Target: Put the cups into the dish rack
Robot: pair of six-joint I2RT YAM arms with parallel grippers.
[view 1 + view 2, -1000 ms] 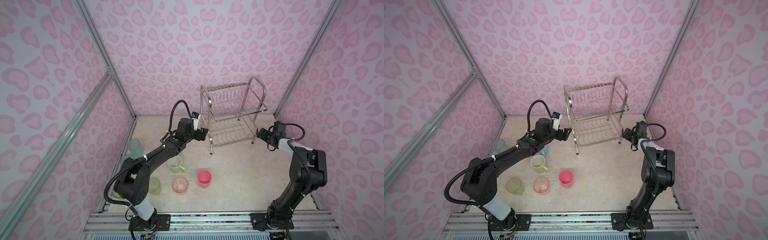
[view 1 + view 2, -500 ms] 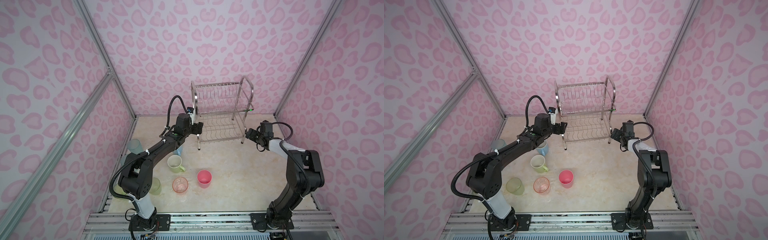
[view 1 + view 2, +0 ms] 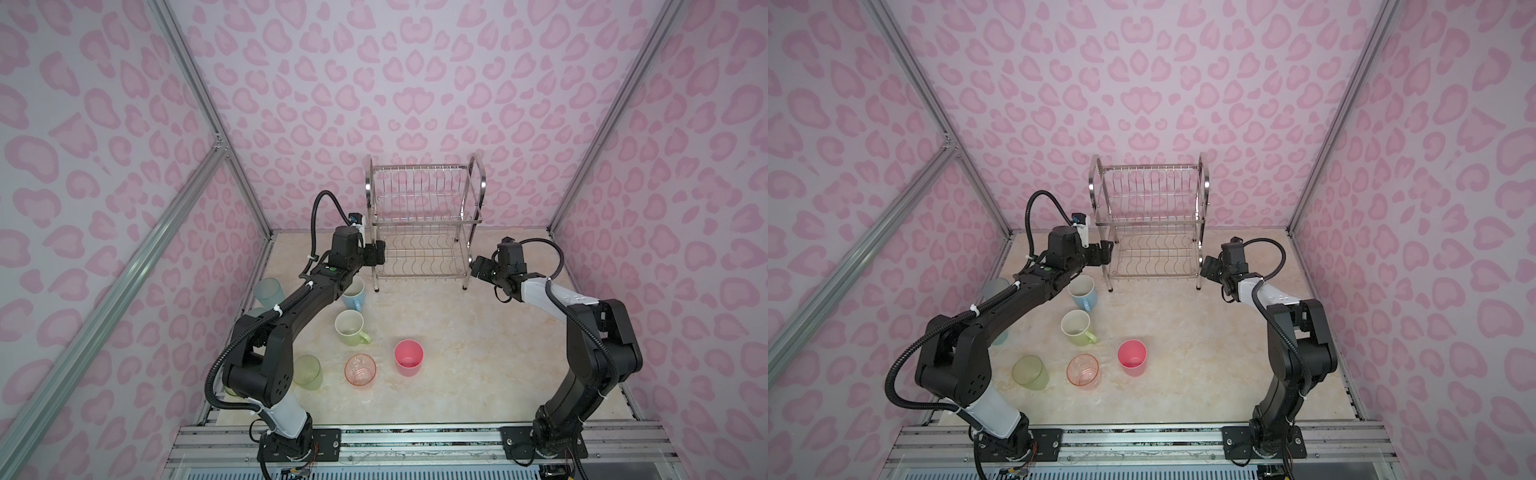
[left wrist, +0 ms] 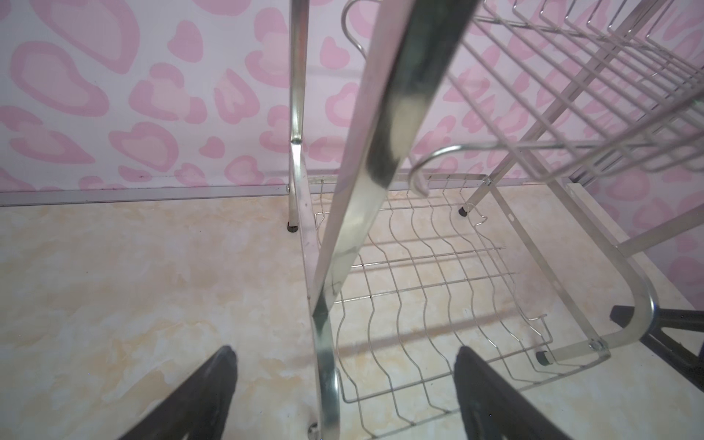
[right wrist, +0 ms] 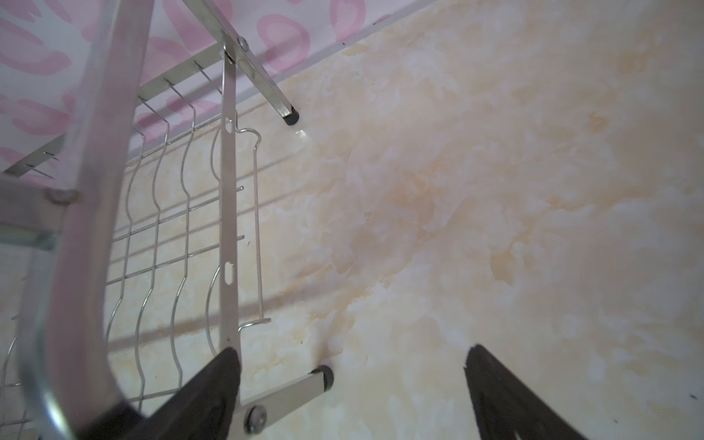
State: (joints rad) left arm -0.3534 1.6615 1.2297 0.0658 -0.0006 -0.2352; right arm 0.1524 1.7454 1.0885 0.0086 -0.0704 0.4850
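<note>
The steel dish rack [image 3: 424,224] [image 3: 1148,224] stands empty near the back wall. My left gripper [image 3: 379,253] [image 4: 344,350] is open, its fingers astride the dish rack's [image 4: 381,152] front left post without gripping it. My right gripper [image 3: 478,266] [image 5: 351,350] is open at the dish rack's [image 5: 87,190] front right leg. The cups stand upright on the floor: a blue mug [image 3: 353,295], a green mug [image 3: 350,328], a pink tumbler [image 3: 409,357], an orange-pink tumbler [image 3: 360,370], a yellow-green tumbler [image 3: 307,372] and a pale blue tumbler [image 3: 267,293].
Pink patterned walls with aluminium frame posts close in the marble floor [image 3: 478,353] on three sides. My left arm [image 3: 299,307] stretches over the cups by the left wall and partly hides some of them. The arm bases sit on the front rail [image 3: 415,440].
The dish rack has moved left and turned square to the back wall. Both grippers have travelled left with it, and both have stayed open.
</note>
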